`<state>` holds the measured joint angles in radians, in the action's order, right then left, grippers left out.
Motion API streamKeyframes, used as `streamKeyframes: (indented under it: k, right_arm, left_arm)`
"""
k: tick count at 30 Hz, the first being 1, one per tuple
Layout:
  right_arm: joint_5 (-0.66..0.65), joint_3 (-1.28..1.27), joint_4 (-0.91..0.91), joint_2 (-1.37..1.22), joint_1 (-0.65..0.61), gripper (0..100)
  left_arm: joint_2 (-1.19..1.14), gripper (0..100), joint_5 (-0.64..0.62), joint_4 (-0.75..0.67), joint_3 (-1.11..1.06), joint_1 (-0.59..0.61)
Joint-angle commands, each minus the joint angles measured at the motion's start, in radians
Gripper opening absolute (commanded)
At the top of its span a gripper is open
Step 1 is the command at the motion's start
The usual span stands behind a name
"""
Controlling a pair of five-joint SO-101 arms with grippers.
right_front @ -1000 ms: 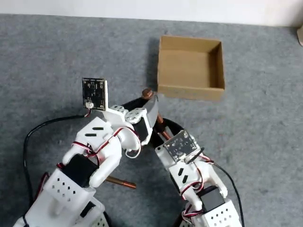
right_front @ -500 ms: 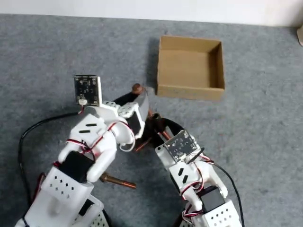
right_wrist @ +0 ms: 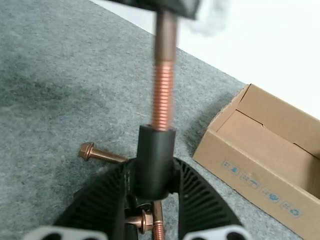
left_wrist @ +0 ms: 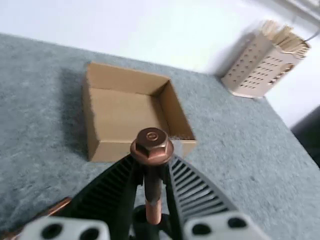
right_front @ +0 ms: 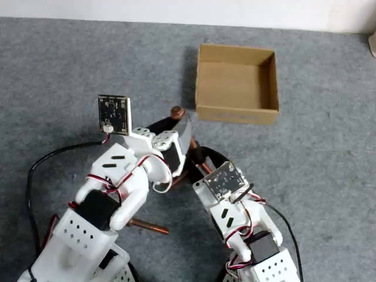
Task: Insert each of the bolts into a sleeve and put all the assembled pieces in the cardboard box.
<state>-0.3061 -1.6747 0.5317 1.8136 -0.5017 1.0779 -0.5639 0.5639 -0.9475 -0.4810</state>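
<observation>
High view first. The grey felt-like table surface (right_front: pixel 64 70) spreads wide around me, with a strip of white wall (right_front: pixel 176 9) along the far edge. The open brown cardboard box (right_front: pixel 235 114) sits on the far side. My left pincer (right_front: pixel 179 126) is near its front wall but apart from it, and the head of a copper-coloured hex-head metal bolt (right_front: pixel 175 111) pokes out of the pincer. There is broad bare felt on both sides of the box. My white arms crowd the near middle, with my right pincer (right_front: pixel 197 160) just beside the left one. A loose copper-coloured bolt (right_front: pixel 150 225) lies by my left arm, and a black cable (right_front: pixel 32 176) loops along the left side.

Now the left wrist view. My left pincer (left_wrist: pixel 152 172) is clamped on the bolt's shank, and the box lies beyond the head. A beige perforated holder of wooden sticks (left_wrist: pixel 260 65) stands far off by the wall.

Right wrist view. My right pincer (right_wrist: pixel 152 175) grips a black cylindrical sleeve (right_wrist: pixel 154 160), upright between the ribbed fingers. The held bolt's threaded end meets the sleeve's top opening, but I cannot tell how deep it sits. A second loose bolt (right_wrist: pixel 100 152) lies on the felt just beside the sleeve, and a third loose bolt (right_wrist: pixel 142 221) lies under it. The box corner is near on one side, with bare felt between.
</observation>
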Motion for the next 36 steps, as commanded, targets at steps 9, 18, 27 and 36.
streamKeyframes:
  k: [9,18,27,36]
  right_arm:
    - [0.002,-0.107,-0.028,0.022,-0.001,0.4]
    - [0.003,-0.107,-0.028,0.022,0.001,0.4]
    - [0.003,-0.107,-0.028,0.022,0.001,0.4]
    - [0.008,-0.107,-0.028,0.022,0.027,0.4]
  left_arm:
    - [-0.001,0,-0.002,-0.071,-0.01,0.004]
    - [0.001,0,-0.002,-0.071,-0.01,0.022]
    - [0.002,0,-0.003,-0.071,-0.008,0.039]
    - [0.001,0,-0.005,-0.069,-0.016,0.031]
